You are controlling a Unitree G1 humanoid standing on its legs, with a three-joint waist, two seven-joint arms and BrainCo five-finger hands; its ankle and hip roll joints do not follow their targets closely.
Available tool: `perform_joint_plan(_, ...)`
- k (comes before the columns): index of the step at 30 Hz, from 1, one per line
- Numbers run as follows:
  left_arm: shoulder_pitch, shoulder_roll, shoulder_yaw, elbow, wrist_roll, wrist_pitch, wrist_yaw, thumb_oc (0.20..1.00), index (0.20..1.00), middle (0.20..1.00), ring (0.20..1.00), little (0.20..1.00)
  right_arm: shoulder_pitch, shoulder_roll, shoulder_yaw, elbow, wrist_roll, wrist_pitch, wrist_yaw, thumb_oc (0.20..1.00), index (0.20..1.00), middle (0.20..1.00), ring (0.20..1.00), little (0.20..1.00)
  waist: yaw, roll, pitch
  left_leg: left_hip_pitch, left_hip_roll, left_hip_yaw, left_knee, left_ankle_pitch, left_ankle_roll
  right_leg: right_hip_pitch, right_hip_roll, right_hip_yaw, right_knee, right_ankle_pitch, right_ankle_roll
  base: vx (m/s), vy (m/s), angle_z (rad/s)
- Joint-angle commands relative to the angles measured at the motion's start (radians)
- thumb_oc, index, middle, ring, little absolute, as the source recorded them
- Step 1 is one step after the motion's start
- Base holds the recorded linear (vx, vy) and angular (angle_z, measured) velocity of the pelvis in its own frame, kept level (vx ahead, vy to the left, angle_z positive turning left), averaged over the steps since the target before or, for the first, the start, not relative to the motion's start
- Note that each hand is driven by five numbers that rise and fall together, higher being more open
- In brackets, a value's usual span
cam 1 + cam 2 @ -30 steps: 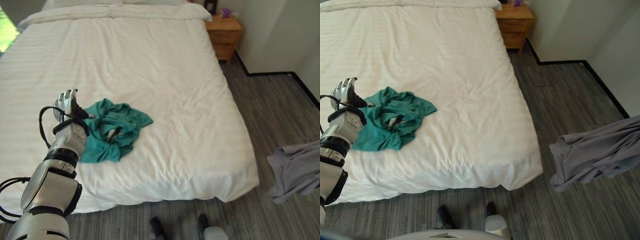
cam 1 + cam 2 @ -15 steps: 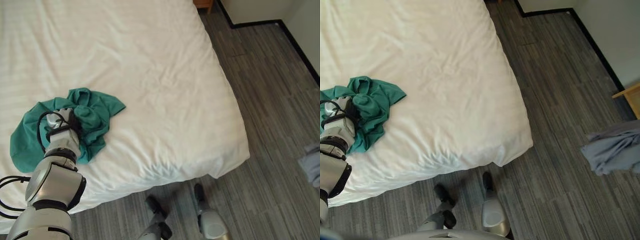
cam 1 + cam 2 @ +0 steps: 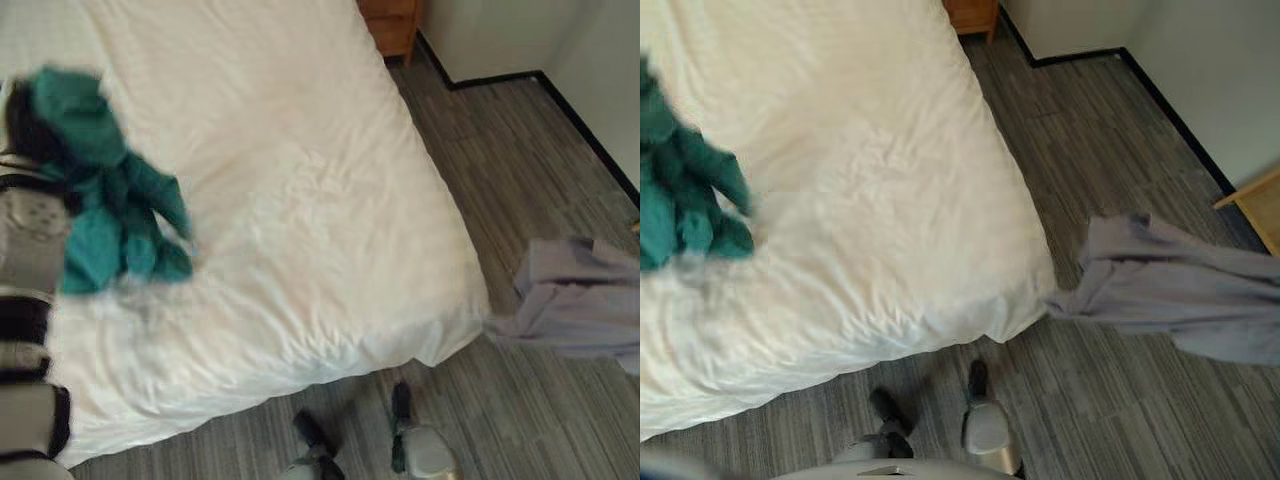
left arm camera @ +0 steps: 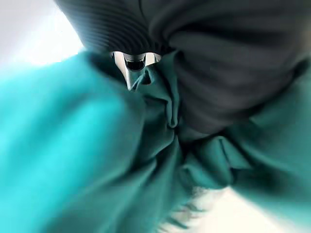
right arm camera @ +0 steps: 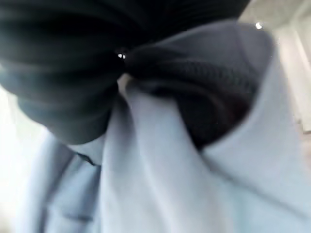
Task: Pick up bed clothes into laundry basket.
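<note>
My left hand (image 3: 24, 125) is raised at the bed's left side and shut on a teal garment (image 3: 112, 205). The garment hangs bunched from the hand, just above the white bed (image 3: 300, 200). In the left wrist view the teal cloth (image 4: 73, 160) is gathered tight against the hand's dark cover (image 4: 223, 63). A grey garment (image 3: 1175, 290) hangs in the air over the floor by the bed's near right corner. In the right wrist view this grey cloth (image 5: 160, 165) is bunched in my right hand (image 5: 58, 73).
A wooden nightstand (image 3: 392, 22) stands against the wall at the bed's far right corner. A corner of light wooden furniture (image 3: 1255, 205) pokes in at the right. Grey plank floor (image 3: 520, 160) runs along the bed's right side and foot.
The left hand has closed on the teal garment and lifted it off the bed. The grey garment has swung in toward the bed's corner. The camera has shifted as well.
</note>
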Motion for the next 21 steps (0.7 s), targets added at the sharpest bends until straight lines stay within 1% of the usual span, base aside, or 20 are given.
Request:
perform_joint_plan(1,0.008,-0.078,0.009,0.000,0.025,-0.054,-0.011,0.200,0.200,0.200,0.200,0.200,-0.113,-0.080,-0.016,-0.027,-0.047,-0.006,-0.026,0.200,0.200,0.200,0.200,0.200,0.033,-0.038,-0.110,-0.010,0.051,-0.015,0.012,-0.008,-0.112,0.138,-0.072,-0.016,-0.064,0.138,0.089,-0.14,-0.103,-0.99)
perform_joint_plan(2,0.045,-0.107,0.022,-0.061,0.036,-0.051,-0.027,0.200,0.200,0.200,0.200,0.200,-0.142,-0.082,0.007,-0.032,-0.059,-0.005,-0.020,0.200,0.200,0.200,0.200,0.200,0.050,-0.042,-0.122,-0.005,0.054,0.004,0.013,0.000,-0.112,0.166,-0.071,-0.034,-0.079,0.163,0.089,-0.15,-0.130,-0.90)
perform_joint_plan(3,0.055,-0.135,0.007,-0.095,0.032,-0.058,-0.039,0.200,0.200,0.200,0.200,0.200,-0.167,-0.082,0.029,-0.049,-0.062,-0.011,-0.016,0.200,0.200,0.200,0.200,0.200,0.062,-0.043,-0.132,-0.007,0.060,0.021,0.014,0.007,-0.112,0.184,-0.072,-0.058,-0.082,0.175,0.089,-0.16,-0.138,-0.85)
perform_joint_plan(5,0.065,-0.192,-0.022,-0.156,0.018,-0.067,-0.061,0.200,0.200,0.200,0.200,0.200,-0.225,-0.079,0.075,-0.076,-0.069,-0.018,-0.014,0.200,0.200,0.200,0.200,0.200,0.078,-0.043,-0.152,-0.005,0.074,0.054,0.017,0.028,-0.116,0.218,-0.067,-0.084,-0.097,0.204,0.089,-0.15,-0.133,-0.67)
perform_joint_plan(6,0.053,-0.216,-0.052,-0.177,0.012,-0.069,-0.071,0.200,0.200,0.200,0.200,0.200,-0.246,-0.077,0.103,-0.093,-0.069,-0.021,-0.012,0.200,0.200,0.200,0.200,0.200,0.079,-0.043,-0.154,-0.003,0.081,0.067,0.017,0.046,-0.123,0.224,-0.055,-0.090,-0.119,0.182,0.089,-0.09,-0.095,-0.77)
perform_joint_plan(7,0.036,-0.232,-0.077,-0.191,0.008,-0.072,-0.078,0.200,0.200,0.200,0.200,0.200,-0.268,-0.079,0.116,-0.117,-0.064,-0.032,-0.020,0.200,0.200,0.200,0.200,0.200,0.078,-0.037,-0.158,0.004,0.090,0.078,0.019,0.066,-0.132,0.228,-0.043,-0.090,-0.142,0.146,0.089,-0.05,-0.131,-0.84)
perform_joint_plan(8,0.020,-0.246,-0.100,-0.194,0.007,-0.072,-0.081,0.200,0.200,0.200,0.200,0.200,-0.286,-0.083,0.124,-0.143,-0.063,-0.037,-0.023,0.200,0.200,0.200,0.200,0.200,0.077,-0.028,-0.160,0.017,0.109,0.098,0.020,0.085,-0.146,0.235,-0.031,-0.086,-0.161,0.120,0.089,-0.03,-0.148,-0.68)
perform_joint_plan(9,0.008,-0.270,-0.128,-0.192,0.007,-0.066,-0.083,0.200,0.200,0.200,0.200,0.200,-0.308,-0.078,0.141,-0.160,-0.050,-0.048,-0.025,0.200,0.200,0.200,0.200,0.200,0.071,-0.021,-0.163,0.024,0.119,0.107,0.020,0.097,-0.150,0.235,-0.023,-0.086,-0.177,0.089,0.089,-0.03,-0.157,-0.52)
perform_joint_plan(11,-0.028,-0.308,-0.179,-0.172,-0.001,-0.056,-0.080,0.200,0.200,0.200,0.200,0.200,-0.342,-0.096,0.176,-0.192,-0.039,-0.063,-0.028,0.200,0.200,0.200,0.200,0.200,0.053,-0.001,-0.163,0.039,0.140,0.130,0.022,0.122,-0.167,0.238,0.005,-0.073,-0.203,0.032,0.086,-0.02,-0.130,-0.57)
perform_joint_plan(12,-0.035,-0.312,-0.180,-0.163,0.000,-0.058,-0.077,0.200,0.200,0.200,0.200,0.200,-0.347,-0.101,0.179,-0.190,-0.040,-0.061,-0.028,0.200,0.200,0.200,0.200,0.200,0.056,0.006,-0.159,0.045,0.148,0.134,0.022,0.127,-0.174,0.241,0.012,-0.069,-0.203,0.027,0.084,-0.06,-0.206,-0.77)
perform_joint_plan(13,-0.052,-0.362,-0.215,-0.152,-0.035,-0.054,-0.075,0.200,0.200,0.200,0.200,0.200,-0.391,-0.113,0.218,-0.225,-0.035,-0.075,-0.030,0.200,0.200,0.200,0.200,0.200,0.041,0.027,-0.149,0.054,0.172,0.155,0.025,0.156,-0.190,0.241,0.039,-0.058,-0.226,-0.023,0.068,-0.09,-0.312,-0.92)
perform_joint_plan(14,-0.048,-0.395,-0.231,-0.139,-0.067,-0.056,-0.075,0.200,0.200,0.200,0.200,0.200,-0.442,-0.137,0.255,-0.269,-0.020,-0.090,-0.030,0.200,0.200,0.200,0.200,0.200,0.027,0.050,-0.130,0.075,0.197,0.170,0.029,0.188,-0.215,0.239,0.072,-0.027,-0.255,-0.049,0.051,-0.10,-0.295,-0.99)
perform_joint_plan(15,-0.048,-0.395,-0.229,-0.138,-0.067,-0.057,-0.075,0.200,0.200,0.200,0.200,0.200,-0.445,-0.138,0.257,-0.268,-0.020,-0.090,-0.030,0.200,0.200,0.200,0.200,0.200,0.028,0.051,-0.128,0.078,0.199,0.172,0.029,0.190,-0.217,0.240,0.075,-0.025,-0.255,-0.049,0.049,-0.08,-0.428,-1.13)
perform_joint_plan(16,-0.038,-0.453,-0.253,-0.126,-0.111,-0.059,-0.073,0.200,0.200,0.200,0.200,0.200,-0.490,-0.135,0.294,-0.302,-0.014,-0.094,-0.040,0.200,0.200,0.200,0.200,0.200,0.005,0.062,-0.105,0.090,0.241,0.158,0.078,0.220,-0.246,0.224,0.109,0.023,-0.270,-0.079,0.034,-0.03,-0.266,-0.97)
perform_joint_plan(17,-0.040,-0.452,-0.252,-0.123,-0.112,-0.059,-0.072,0.200,0.200,0.200,0.200,0.200,-0.494,-0.135,0.297,-0.302,-0.014,-0.092,-0.040,0.200,0.200,0.200,0.200,0.200,0.005,0.064,-0.102,0.091,0.248,0.159,0.085,0.220,-0.248,0.225,0.113,0.027,-0.269,-0.081,0.031,-0.02,-0.368,-1.10)
perform_joint_plan(18,-0.049,-0.465,-0.266,-0.115,-0.132,-0.061,-0.068,0.200,0.200,0.200,0.200,0.200,-0.518,-0.138,0.316,-0.314,-0.002,-0.097,-0.050,0.200,0.200,0.200,0.200,0.200,0.008,0.060,-0.085,0.081,0.262,0.111,0.128,0.232,-0.252,0.223,0.129,0.057,-0.272,-0.094,0.021,0.00,-0.123,-0.78)
perform_joint_plan(19,-0.051,-0.465,-0.265,-0.114,-0.133,-0.062,-0.068,0.200,0.200,0.200,0.200,0.200,-0.521,-0.138,0.318,-0.313,-0.002,-0.097,-0.051,0.200,0.200,0.200,0.200,0.200,0.007,0.061,-0.083,0.080,0.265,0.109,0.132,0.230,-0.252,0.223,0.131,0.057,-0.272,-0.095,0.020,0.04,-0.386,-0.96)
perform_joint_plan(20,-0.052,-0.493,-0.298,-0.080,-0.174,-0.068,-0.046,0.200,0.200,0.200,0.200,0.200,-0.567,-0.158,0.383,-0.303,0.008,-0.092,-0.065,0.200,0.200,0.200,0.200,0.200,0.051,0.038,-0.045,0.028,0.197,-0.137,0.197,0.191,-0.208,0.212,0.164,0.132,-0.276,-0.094,-0.007,0.09,-0.414,-0.97)
perform_joint_plan(21,-0.046,-0.500,-0.313,-0.073,-0.187,-0.074,-0.047,0.200,0.200,0.200,0.200,0.200,-0.581,-0.179,0.397,-0.297,0.003,-0.092,-0.059,0.200,0.200,0.200,0.200,0.200,0.069,0.017,-0.040,-0.001,0.119,-0.283,0.209,0.107,-0.162,0.200,0.166,0.189,-0.276,-0.085,-0.015,0.19,-0.521,-1.16)
